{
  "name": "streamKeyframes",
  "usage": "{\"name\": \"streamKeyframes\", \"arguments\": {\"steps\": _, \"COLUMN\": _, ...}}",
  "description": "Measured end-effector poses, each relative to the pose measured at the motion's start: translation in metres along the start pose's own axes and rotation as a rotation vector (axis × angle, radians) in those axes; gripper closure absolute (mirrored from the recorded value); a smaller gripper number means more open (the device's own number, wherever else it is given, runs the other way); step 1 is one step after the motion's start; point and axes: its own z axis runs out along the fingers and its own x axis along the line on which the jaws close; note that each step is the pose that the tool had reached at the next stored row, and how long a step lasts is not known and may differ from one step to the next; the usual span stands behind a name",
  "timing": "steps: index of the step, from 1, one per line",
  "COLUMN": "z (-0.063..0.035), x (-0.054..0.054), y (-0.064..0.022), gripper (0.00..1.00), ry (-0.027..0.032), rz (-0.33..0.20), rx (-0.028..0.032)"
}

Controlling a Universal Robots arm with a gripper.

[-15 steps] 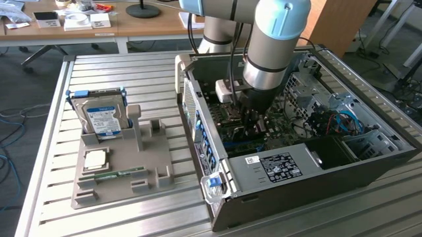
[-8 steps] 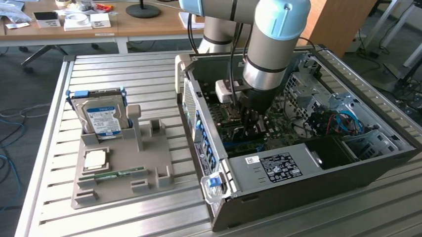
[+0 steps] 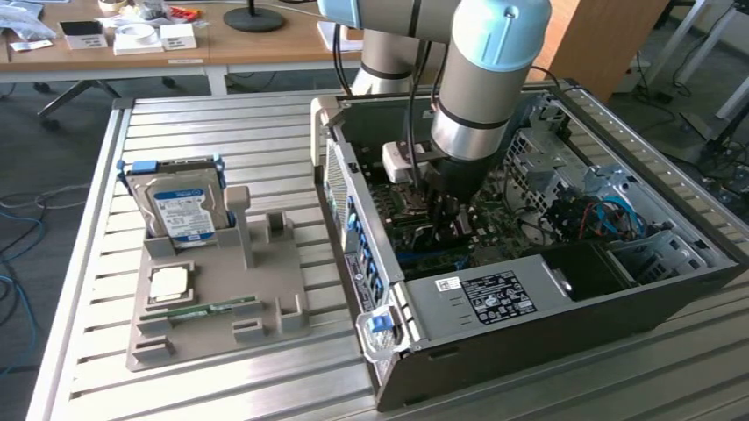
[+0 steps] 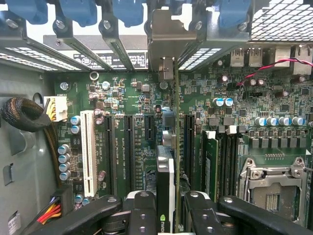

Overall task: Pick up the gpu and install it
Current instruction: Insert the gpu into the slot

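Exterior view: robot arm (image 3: 474, 79) reaches down into the open computer case (image 3: 655, 303) lying on the slatted metal table (image 3: 223, 123). Gripper (image 3: 448, 230) is low inside the case, right over the green motherboard (image 3: 521, 230), w/ the card it carries mostly hidden behind it. Silver power supply (image 3: 486, 303) sits at the case's near end. On the exterior view's left, well apart from the case, a gray parts holder (image 3: 252, 298) stands on the table; a hard drive (image 3: 179, 210) w/ blue-white label stands upright in it, a square chip (image 3: 171, 282) lies flat, and a narrow green memory stick (image 3: 217, 309) lies beside that.

Wrist view: black fingers (image 4: 142, 213) are clamped on the gpu (image 4: 166, 191), one each side, card held edge-on and upright btwn them. Its silver bracket (image 4: 176, 39) reaches the case's rear slot openings, among the blue clips (image 4: 129, 10). Card's edge lines up over the motherboard (image 4: 127, 93), btwn the black expansion slots (image 4: 128, 152) and the memory sticks (image 4: 211, 166); can't tell if it's fully seated. White slot (image 4: 88, 152) stands further off, empty CPU socket (image 4: 274, 188) on the other side.
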Motion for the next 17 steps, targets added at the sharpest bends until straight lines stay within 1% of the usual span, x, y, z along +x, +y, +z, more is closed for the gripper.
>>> {"name": "streamKeyframes", "arguments": {"steps": 5, "z": 0.0003, "x": -0.0001, "y": 0.0001, "gripper": 0.72, "ry": -0.0007, "rz": 0.0, "rx": 0.0003}}
{"name": "streamKeyframes", "arguments": {"steps": 6, "z": 0.0002, "x": -0.0001, "y": 0.0001, "gripper": 0.67, "ry": -0.0006, "rz": 0.0, "rx": 0.0003}}
{"name": "streamKeyframes", "arguments": {"steps": 7, "z": 0.0001, "x": -0.0001, "y": 0.0001, "gripper": 0.67, "ry": -0.0003, "rz": 0.0, "rx": 0.0002}}
{"name": "streamKeyframes", "arguments": {"steps": 8, "z": 0.0, "x": 0.0, "y": 0.0001, "gripper": 0.6, "ry": -0.0001, "rz": 0.0, "rx": 0.0}}
{"name": "streamKeyframes", "arguments": {"steps": 17, "z": -0.0026, "x": -0.0016, "y": -0.0001, "gripper": 0.6, "ry": -0.0001, "rz": 0.0, "rx": 0.0001}}
